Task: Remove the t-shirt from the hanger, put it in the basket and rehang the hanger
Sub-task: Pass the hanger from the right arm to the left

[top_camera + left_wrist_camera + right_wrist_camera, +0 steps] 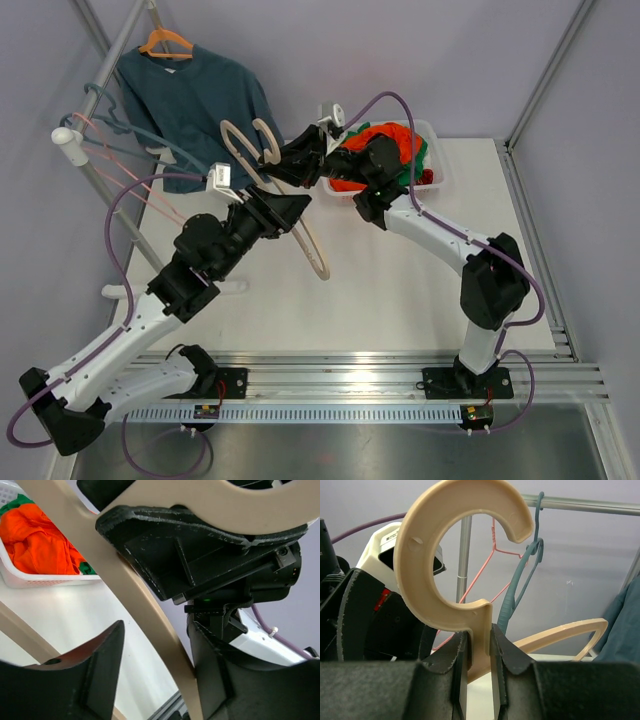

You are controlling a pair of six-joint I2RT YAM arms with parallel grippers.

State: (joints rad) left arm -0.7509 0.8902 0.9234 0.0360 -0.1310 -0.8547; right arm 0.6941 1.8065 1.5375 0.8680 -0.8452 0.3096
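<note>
Right gripper (pixel 479 652) pinches bare beige hanger (pixel 420 540) by neck; left gripper (pixel 145 612) straddles it, parted.

Hanger (pixel 315 252) is above table (pixel 400 300), basket (pixel 438 160) behind right, t-shirt (pixel 195 110) on rack (pixel 115 60) far left.

1. Beige hanger (pixel 313 250): bare plastic, raised mid-air, its hook pointing toward eleven o'clock, one long arm slanting toward five o'clock
2. Orange t-shirt (pixel 392 134): crumpled in white basket (pixel 437 165) at one o'clock
</note>
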